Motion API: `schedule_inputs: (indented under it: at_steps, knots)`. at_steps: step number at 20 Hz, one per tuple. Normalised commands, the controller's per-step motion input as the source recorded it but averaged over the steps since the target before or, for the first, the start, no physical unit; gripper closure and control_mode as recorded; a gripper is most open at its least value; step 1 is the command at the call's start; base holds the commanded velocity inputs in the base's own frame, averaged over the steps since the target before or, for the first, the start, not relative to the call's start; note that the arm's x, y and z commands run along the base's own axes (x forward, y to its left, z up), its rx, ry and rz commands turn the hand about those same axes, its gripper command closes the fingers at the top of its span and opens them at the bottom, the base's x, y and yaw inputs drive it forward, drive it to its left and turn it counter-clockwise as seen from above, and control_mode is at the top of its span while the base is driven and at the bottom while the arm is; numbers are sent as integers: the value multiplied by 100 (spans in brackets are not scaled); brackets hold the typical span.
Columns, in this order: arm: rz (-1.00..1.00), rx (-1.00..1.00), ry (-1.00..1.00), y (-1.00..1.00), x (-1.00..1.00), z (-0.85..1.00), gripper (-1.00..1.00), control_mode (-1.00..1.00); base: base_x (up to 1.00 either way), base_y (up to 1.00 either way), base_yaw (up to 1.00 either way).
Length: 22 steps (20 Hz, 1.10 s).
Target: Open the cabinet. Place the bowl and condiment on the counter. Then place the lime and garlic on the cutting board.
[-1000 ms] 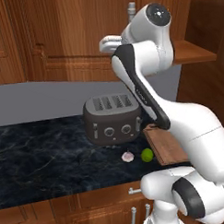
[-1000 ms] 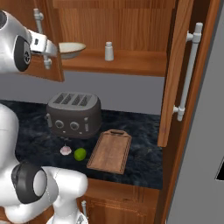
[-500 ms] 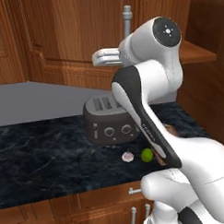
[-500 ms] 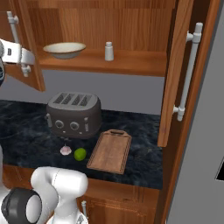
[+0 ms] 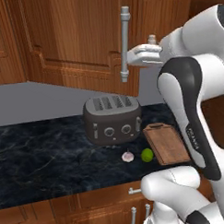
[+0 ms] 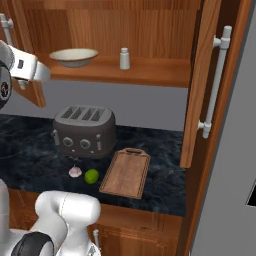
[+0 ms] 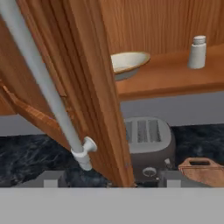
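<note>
Kitchen: black counter carries toaster, garlic, lime, cutting board | cabinet doors open, bowl and shaker on its shelf | your gripper at the left door's edge, jaws apart, holding nothing.

Place: we take this for a home kitchen.
Fittings: we see a wooden wall cabinet above a black marble-look worktop.
Appliance: we see a four-slot toaster.
Board: a cutting board.
</note>
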Motion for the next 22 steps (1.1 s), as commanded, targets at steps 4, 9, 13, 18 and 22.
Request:
schedule_inputs:
  at_steps: [4, 9, 13, 18, 22]
  knots:
    - [0, 36, 15, -100, 24, 2, -100, -100, 0, 0, 0]
    - [6, 46, 26, -56, 100, 0, -100, -100, 0, 0, 0]
    - [20, 35, 20, 30, 100, -50, -100, -100, 0, 0, 0]
    - [37, 29, 14, 92, 100, -42, -100, -100, 0, 0, 0]
    - [41, 15, 19, 99, 41, -2, -100, -100, 0, 0, 0]
